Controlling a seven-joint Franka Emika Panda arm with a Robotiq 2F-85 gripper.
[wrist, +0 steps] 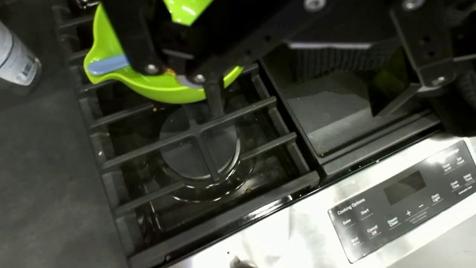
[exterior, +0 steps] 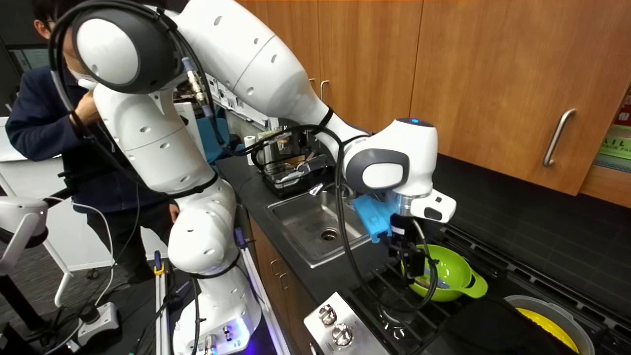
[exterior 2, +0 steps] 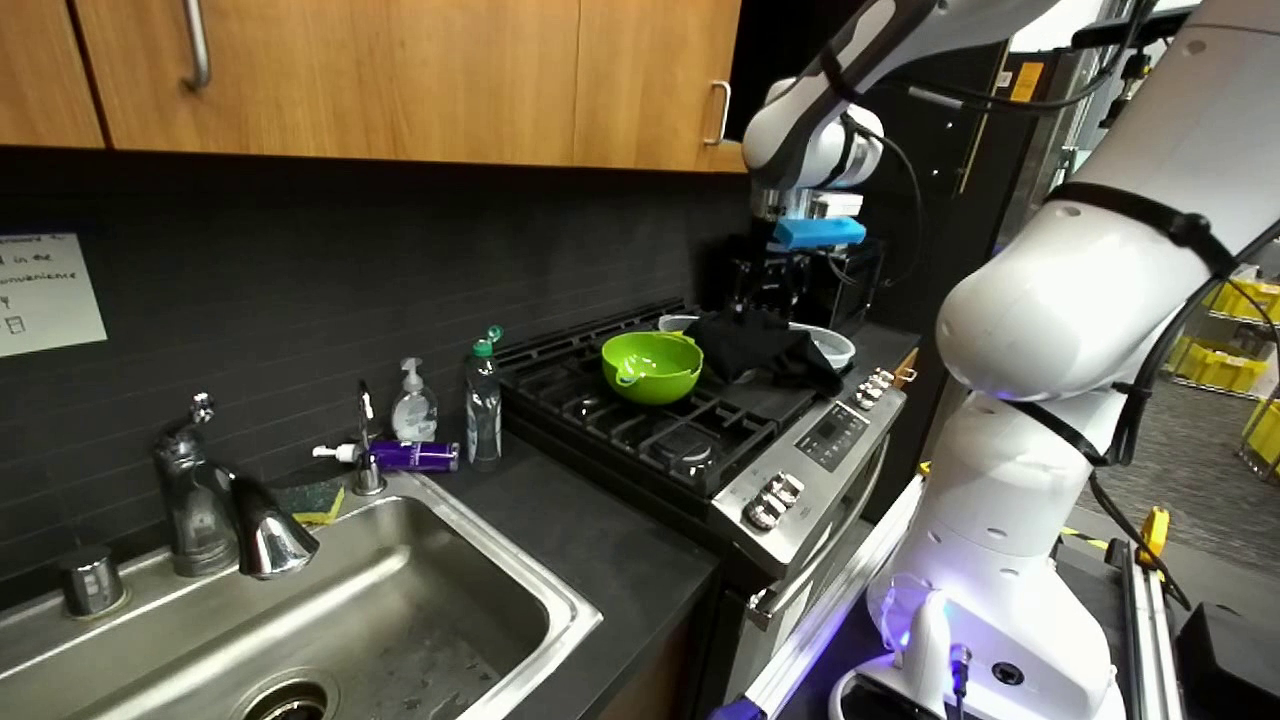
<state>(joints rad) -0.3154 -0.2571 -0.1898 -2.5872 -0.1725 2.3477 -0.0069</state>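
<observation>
My gripper (wrist: 297, 106) is open in the wrist view, its two fingers far apart. Black ribbed cloth (wrist: 334, 61) shows behind and between them. In an exterior view the gripper (exterior 2: 766, 298) is low over the black cloth (exterior 2: 760, 345), which lies draped on the stove; I cannot tell whether they touch. The cloth also shows in an exterior view (exterior: 498, 325). A lime green bowl (exterior 2: 650, 370) sits on the grate beside the cloth. In the wrist view the bowl (wrist: 167, 93) is partly hidden by the gripper, and a blue handle (wrist: 108, 65) rests over its rim.
A grey pot (exterior: 584, 328) with something yellow inside stands partly under the cloth. The control panel (wrist: 401, 201) and knobs (exterior 2: 773, 500) line the stove's front. A sink (exterior 2: 560, 610), faucet (exterior 2: 200, 500) and soap bottles (exterior 2: 483, 400) stand beside it. Wooden cabinets (exterior 2: 400, 75) hang above.
</observation>
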